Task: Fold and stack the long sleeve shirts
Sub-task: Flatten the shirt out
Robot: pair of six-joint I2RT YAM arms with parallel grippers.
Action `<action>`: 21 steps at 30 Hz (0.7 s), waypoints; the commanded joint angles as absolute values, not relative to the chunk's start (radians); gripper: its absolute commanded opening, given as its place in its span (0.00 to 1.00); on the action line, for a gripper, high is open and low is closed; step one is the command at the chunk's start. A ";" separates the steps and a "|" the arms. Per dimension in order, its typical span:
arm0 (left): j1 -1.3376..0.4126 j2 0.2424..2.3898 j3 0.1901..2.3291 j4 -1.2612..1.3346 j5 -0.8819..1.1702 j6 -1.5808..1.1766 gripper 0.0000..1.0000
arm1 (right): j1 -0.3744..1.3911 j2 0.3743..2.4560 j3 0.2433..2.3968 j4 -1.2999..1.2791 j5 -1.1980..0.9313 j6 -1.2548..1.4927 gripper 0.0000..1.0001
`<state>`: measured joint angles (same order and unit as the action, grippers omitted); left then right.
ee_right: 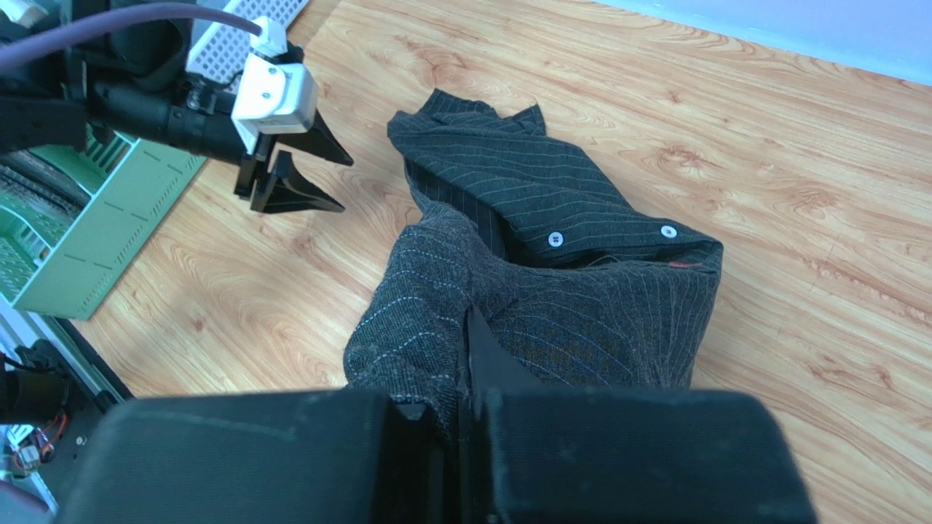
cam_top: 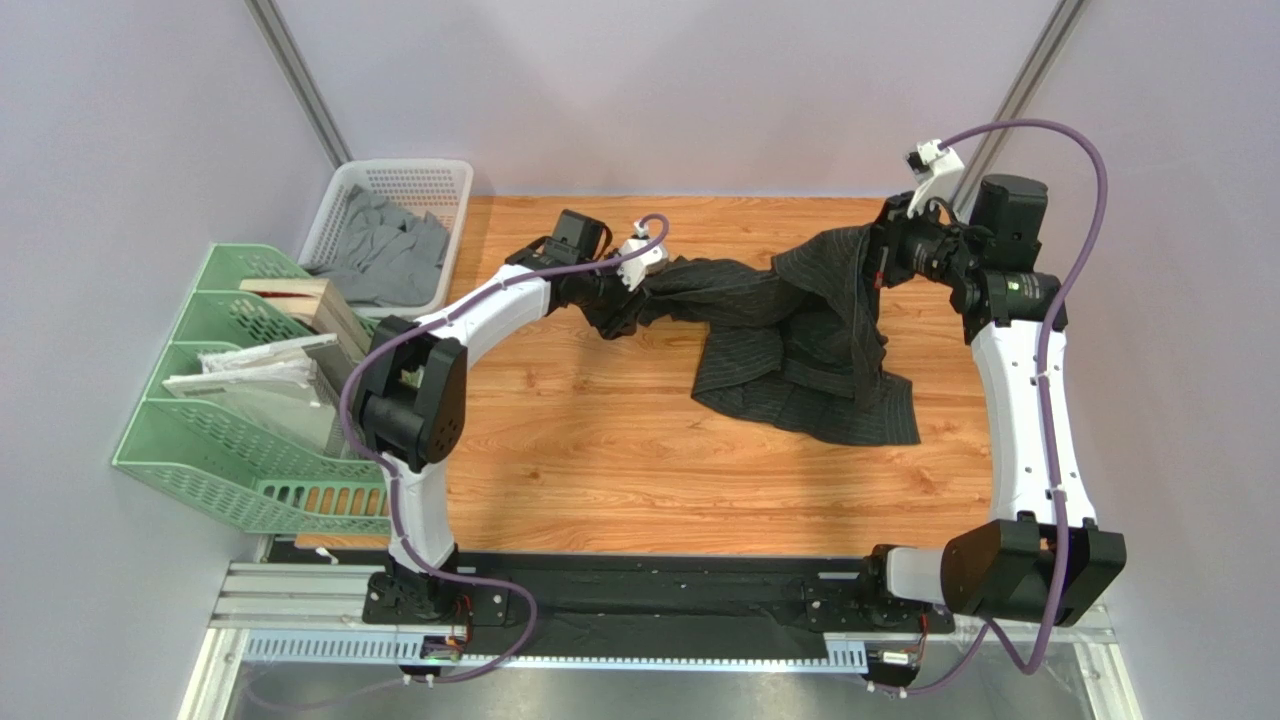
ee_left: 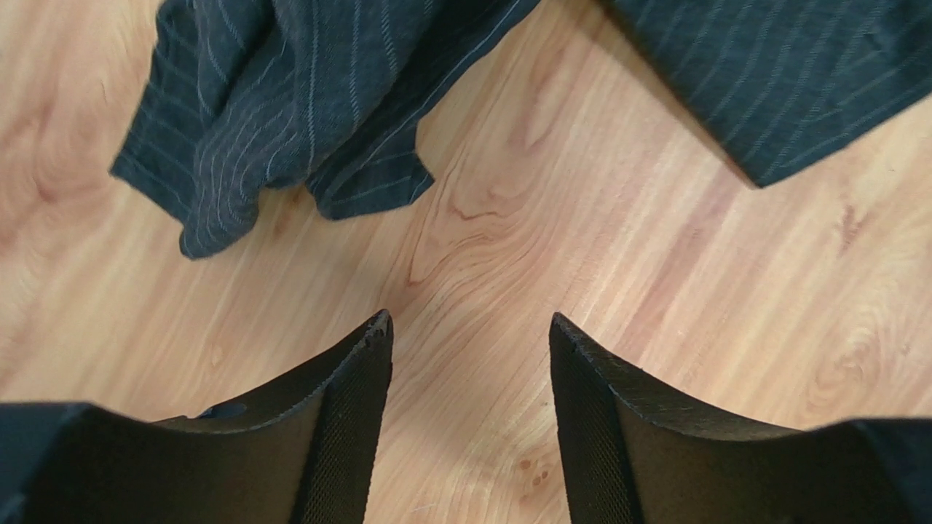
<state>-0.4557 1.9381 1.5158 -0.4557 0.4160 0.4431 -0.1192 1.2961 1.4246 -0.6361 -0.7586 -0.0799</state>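
One long sleeve shirt (cam_top: 796, 338), charcoal with pale pinstripes, lies bunched on the wooden table, right of centre. My right gripper (cam_top: 887, 248) is shut on a fold of it at the far right and holds that part raised. In the right wrist view the fabric (ee_right: 569, 218) drapes from the shut gripper (ee_right: 470, 333), with two white buttons showing. My left gripper (cam_top: 613, 315) is open and empty by the shirt's left end. The left wrist view shows its gripper (ee_left: 468, 328) over bare wood, with a sleeve end (ee_left: 274, 109) just beyond the fingers. It also appears in the right wrist view (ee_right: 301, 164).
A white basket (cam_top: 436, 177) holding grey clothes stands at the far left corner. A green file rack (cam_top: 226, 450) with papers and a box stands on the table's left end. The table's wood (cam_top: 601, 450) shows in front of the shirt.
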 commanded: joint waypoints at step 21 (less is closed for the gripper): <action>-0.446 2.238 1.865 -0.514 0.250 0.198 0.56 | -0.120 1.391 1.568 -0.502 -0.779 0.031 0.00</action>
<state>-0.4500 2.2471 1.8553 -0.5068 0.2665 0.2634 -0.1192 1.3880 1.5200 -0.5625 -0.7601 0.0189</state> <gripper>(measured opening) 0.565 0.004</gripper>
